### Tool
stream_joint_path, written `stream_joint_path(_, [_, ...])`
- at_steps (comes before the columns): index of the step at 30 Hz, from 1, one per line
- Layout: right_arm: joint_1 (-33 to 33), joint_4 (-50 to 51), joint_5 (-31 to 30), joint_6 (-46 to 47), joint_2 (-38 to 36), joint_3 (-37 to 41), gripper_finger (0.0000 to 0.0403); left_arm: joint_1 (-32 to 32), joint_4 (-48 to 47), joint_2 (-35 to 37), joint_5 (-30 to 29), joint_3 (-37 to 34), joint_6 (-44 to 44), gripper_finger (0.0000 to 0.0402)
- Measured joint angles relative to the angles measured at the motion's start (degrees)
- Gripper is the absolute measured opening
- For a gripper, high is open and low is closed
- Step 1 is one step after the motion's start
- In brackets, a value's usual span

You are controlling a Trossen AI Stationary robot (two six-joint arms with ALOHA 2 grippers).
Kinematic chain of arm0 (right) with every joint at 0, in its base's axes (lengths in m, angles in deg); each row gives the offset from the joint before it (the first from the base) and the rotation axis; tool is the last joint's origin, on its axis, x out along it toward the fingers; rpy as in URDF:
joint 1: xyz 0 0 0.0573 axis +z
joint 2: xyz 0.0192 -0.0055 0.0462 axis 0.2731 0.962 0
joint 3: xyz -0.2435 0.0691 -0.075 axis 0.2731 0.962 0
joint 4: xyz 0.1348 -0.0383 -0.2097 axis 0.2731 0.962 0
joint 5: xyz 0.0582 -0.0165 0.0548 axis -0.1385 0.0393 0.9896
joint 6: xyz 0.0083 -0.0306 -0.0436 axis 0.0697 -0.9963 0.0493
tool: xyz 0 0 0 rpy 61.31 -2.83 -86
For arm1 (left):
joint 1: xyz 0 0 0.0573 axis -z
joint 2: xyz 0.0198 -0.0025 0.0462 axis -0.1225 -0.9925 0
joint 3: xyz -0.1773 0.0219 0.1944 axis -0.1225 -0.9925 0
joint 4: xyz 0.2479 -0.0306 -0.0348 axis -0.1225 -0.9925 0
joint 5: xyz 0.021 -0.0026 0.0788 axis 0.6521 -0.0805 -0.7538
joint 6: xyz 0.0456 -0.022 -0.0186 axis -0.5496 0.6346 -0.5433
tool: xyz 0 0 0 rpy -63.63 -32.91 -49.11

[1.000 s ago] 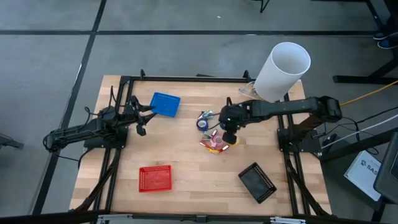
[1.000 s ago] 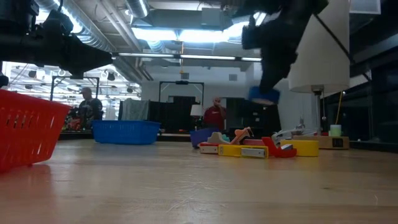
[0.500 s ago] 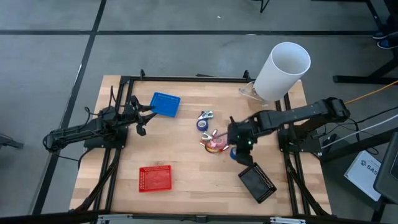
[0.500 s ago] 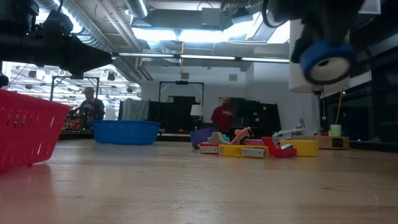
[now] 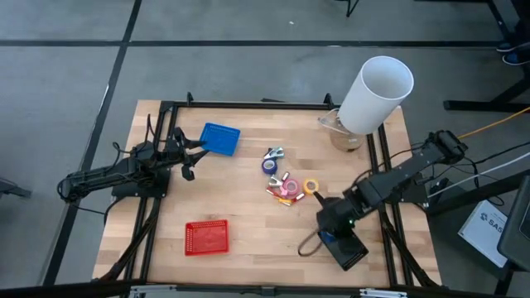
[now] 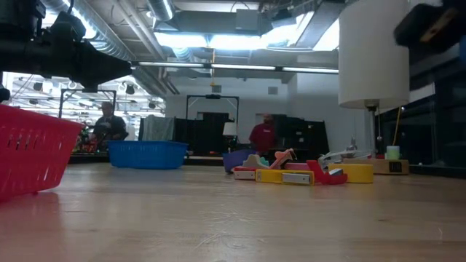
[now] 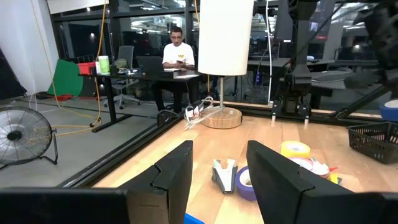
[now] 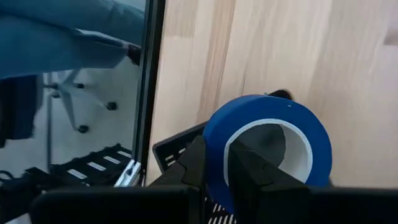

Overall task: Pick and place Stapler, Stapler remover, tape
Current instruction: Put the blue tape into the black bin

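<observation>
Change since earlier: the right arm has swung from the pile of small items at mid-bench to the black basket (image 5: 343, 242) at the bench's front right; the blue tape roll has travelled with it, and a yellow tape roll (image 5: 311, 186) now shows uncovered beside the pile.
Room: an open workshop with ceiling ducts and strip lights; people sit at desks well behind the bench, and a fan stands on the grey floor.
Bench (image 5: 248, 207): pale wooden planks with visible grain, framed by black metal rails.
White cylinder (image 5: 375, 93): a tall, smooth tube on a round base at the far right corner.
Baskets: a blue one (image 5: 219, 138) at far left and a red one (image 5: 206, 237) at front left, both rectangular plastic mesh.
Left end effector (image 7: 217, 180): fingers partly open, holding nothing, parked near the blue basket.
Right end effector (image 8: 214, 165): fingers pinching the wall of the blue tape roll (image 8: 267, 146), a glossy ring with a white inner core, held over the black basket's rim.
Stapler remover (image 7: 224, 174): a small silvery claw lying beside a purple tape roll (image 7: 244, 182) at mid-bench.
Pile (image 5: 286, 189): small pink, red and yellow pieces, touching one another; the stapler cannot be told apart among them.
</observation>
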State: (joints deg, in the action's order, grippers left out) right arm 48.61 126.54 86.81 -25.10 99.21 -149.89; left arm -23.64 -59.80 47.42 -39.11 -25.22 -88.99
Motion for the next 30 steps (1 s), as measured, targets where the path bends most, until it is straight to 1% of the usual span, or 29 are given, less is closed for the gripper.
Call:
stream_joint_path(8, [6.42, 1.28, -4.98, 4.24, 3.1, 0.03, 0.0041, 0.0, 0.0, 0.0, 0.0, 0.0, 0.0, 0.0148])
stream_joint_path(16, [9.27, 1.04, -9.14, 6.01, 7.51, 0.4, 0.0042, 0.01, 0.0, 0.0, 0.0, 0.01, 0.0, 0.0148])
stream_joint_path(21, [10.03, -3.03, -9.39, 9.89, 8.2, 6.26, 0.0042, 0.01, 0.0, 0.0, 0.0, -0.01, 0.0, 0.0148])
stream_joint_path(24, [10.09, -8.06, -9.39, 12.18, 8.2, 9.76, 0.0042, 0.0, 0.0, 0.0, 0.0, -0.01, 0.0, 0.0148])
stream_joint_path(27, [10.09, -10.75, -10.48, 13.9, 8.2, 11.13, 0.0042, 0.0, 0.0, 0.0, 0.0, -0.01, 0.0, 0.0148])
stream_joint_path(30, [10.09, -9.9, -12.73, 14.84, 8.2, 11.19, 0.0044, 0.01, 0.0, 0.0, 0.0, -0.01, 0.0, 0.0148])
